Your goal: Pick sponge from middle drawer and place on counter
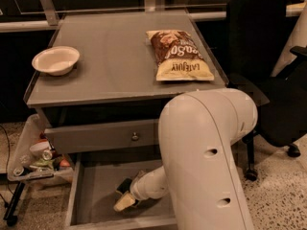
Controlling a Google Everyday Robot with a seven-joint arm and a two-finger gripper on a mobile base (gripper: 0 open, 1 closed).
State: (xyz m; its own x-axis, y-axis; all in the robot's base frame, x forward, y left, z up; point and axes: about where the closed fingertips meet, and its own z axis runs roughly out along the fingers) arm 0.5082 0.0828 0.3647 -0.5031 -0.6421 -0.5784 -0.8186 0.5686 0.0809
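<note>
The middle drawer (96, 195) is pulled open below the counter (115, 75). The sponge (123, 203) lies in it near the front, pale yellow foam showing with a dark face towards the back. My gripper (131, 193) reaches down into the drawer at the end of the white arm (206, 143) and sits right at the sponge, touching or nearly touching it. The bulky arm hides the drawer's right part.
A white bowl (56, 60) stands on the counter's left, a brown-and-yellow chip bag (178, 54) on its right. A shut drawer front with a round knob (135, 136) is above the open drawer. A cluttered tray (38, 159) stands at left, a black chair (268, 80) at right.
</note>
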